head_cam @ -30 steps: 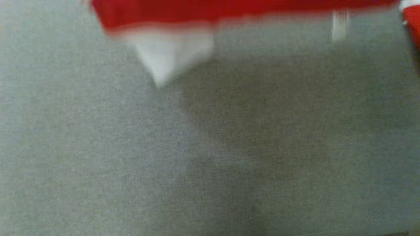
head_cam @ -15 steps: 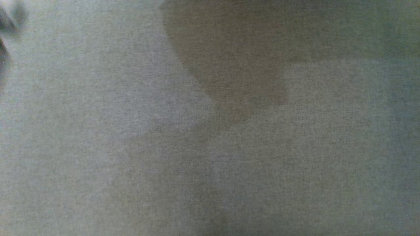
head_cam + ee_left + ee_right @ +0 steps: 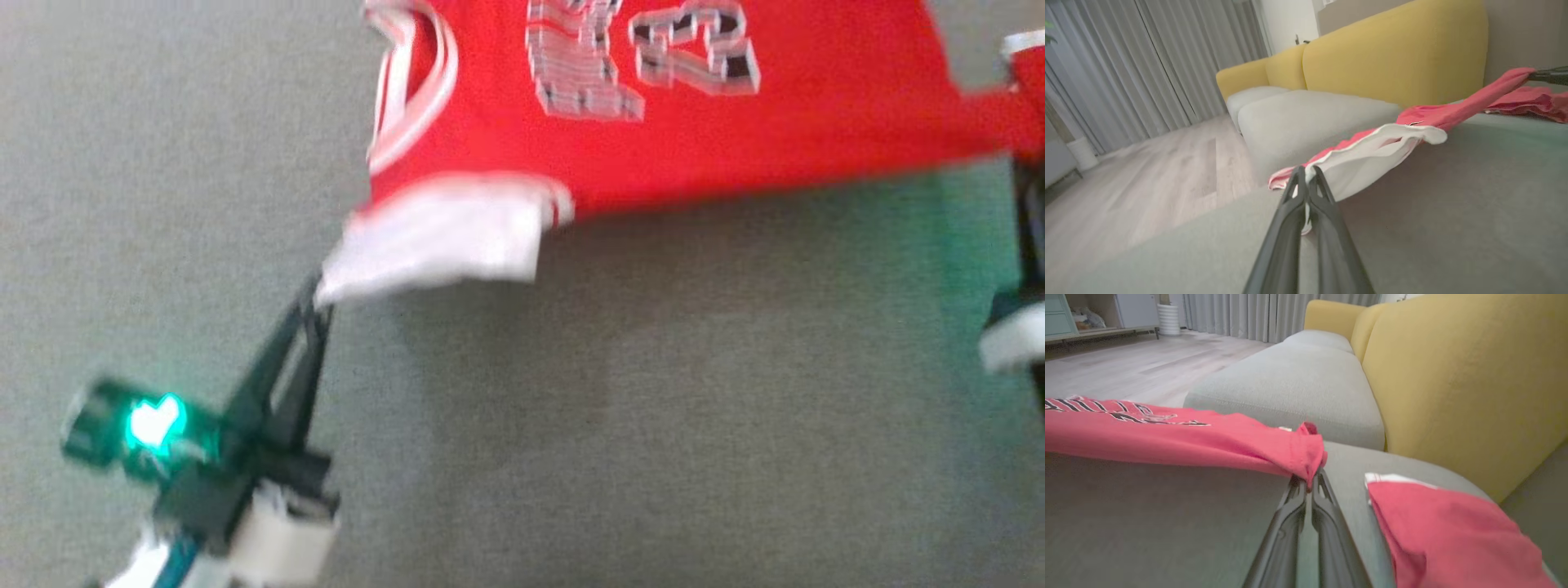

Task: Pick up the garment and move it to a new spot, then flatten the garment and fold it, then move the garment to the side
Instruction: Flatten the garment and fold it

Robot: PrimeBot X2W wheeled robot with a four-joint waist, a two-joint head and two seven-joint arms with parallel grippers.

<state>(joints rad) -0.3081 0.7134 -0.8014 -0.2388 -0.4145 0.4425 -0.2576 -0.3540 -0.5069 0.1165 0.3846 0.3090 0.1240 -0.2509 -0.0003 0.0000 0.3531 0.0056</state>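
Note:
The garment (image 3: 735,139) is a red jersey with white trim and grey-white lettering, held stretched just above the grey seat. My left gripper (image 3: 318,298) is shut on its white-lined corner at the lower left. In the left wrist view the same corner (image 3: 1372,155) hangs from the left gripper (image 3: 1306,173). At the right edge my right gripper (image 3: 1024,167) pinches the other corner. The right wrist view shows the right gripper (image 3: 1308,482) shut on bunched red cloth (image 3: 1188,437). The picture is blurred.
The grey sofa seat (image 3: 653,425) spreads under the garment. A yellow backrest (image 3: 1453,375) rises behind it. Another red cloth with a white edge (image 3: 1445,531) lies on the seat at the right; I cannot tell whether it belongs to the garment. Wooden floor (image 3: 1147,171) lies beyond the seat.
The head view has swung: the garment was at the top edge, then out of the picture, and now reaches lower with the left gripper showing. Both grippers stay shut.

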